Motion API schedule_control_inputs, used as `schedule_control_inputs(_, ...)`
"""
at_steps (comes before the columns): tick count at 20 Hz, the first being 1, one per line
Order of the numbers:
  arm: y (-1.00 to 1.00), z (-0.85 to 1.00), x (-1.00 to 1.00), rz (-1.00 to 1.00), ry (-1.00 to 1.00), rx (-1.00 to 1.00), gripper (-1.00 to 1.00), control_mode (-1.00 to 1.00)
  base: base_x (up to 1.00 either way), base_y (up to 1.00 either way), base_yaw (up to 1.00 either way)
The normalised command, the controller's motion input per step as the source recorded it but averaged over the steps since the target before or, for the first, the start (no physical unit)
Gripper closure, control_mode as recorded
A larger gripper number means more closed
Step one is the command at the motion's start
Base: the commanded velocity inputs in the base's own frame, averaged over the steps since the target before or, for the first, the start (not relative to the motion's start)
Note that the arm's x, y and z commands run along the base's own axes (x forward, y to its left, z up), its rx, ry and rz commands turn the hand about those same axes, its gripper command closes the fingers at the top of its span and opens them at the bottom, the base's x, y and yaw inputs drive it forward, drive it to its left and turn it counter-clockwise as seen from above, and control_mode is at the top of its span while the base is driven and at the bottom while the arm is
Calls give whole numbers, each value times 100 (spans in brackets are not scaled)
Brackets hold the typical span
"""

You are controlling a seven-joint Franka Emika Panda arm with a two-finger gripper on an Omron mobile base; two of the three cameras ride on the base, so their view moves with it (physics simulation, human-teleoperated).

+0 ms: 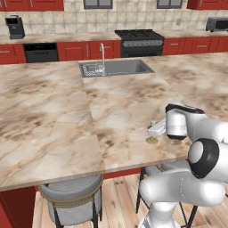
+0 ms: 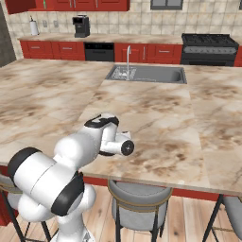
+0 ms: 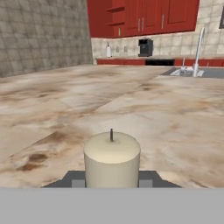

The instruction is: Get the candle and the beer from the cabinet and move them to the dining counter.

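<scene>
The dining counter (image 1: 53, 116), the big marbled desk with the steel sink (image 1: 116, 68) set in near the upper middle of the left base frame, is where things are happening. Grey stools (image 1: 71, 196) sit tucked under its near edge at the bottom.

The arm reaches in from the lower right of that frame, and its pincer (image 1: 153, 130) sits low over the desk, right of centre. It's pinching the candle (image 3: 112, 159): in the hand view the cream stub with its little dark wick sits bottom centre, with a dark fingertip (image 3: 74, 178) hugging it on each side. From the left base camera you can just make out the yellowish round base (image 1: 152, 140) at or just above the stone. I honestly can't tell whether it's touching yet.

I'd say the step here is the set-down. To do it well: keep the candle upright, ease it straight down until the base is flat on the stone, then spread the fingers without any sideways nudge, since a narrow stub on a small foot could tip. Lift straight up afterwards. It's a fair way in from the desk edge, so that spot looks safe.

The beer isn't anywhere I can spot, so that half of the job looks still to do.
</scene>
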Motion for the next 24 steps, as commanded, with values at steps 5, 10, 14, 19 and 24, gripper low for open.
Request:
schedule_control_inputs(5,0,-24,0,0,0,0,100,-100,0,0,0)
schedule_control_inputs(10,0,-21,0,0,0,0,100,-100,0,0,0)
schedule_control_inputs(14,0,-19,0,0,0,0,100,-100,0,0,0)
schedule_control_inputs(19,0,-16,0,0,0,0,100,-100,0,0,0)
schedule_control_inputs(24,0,-6,1,0,0,0,100,-100,0,0,0)
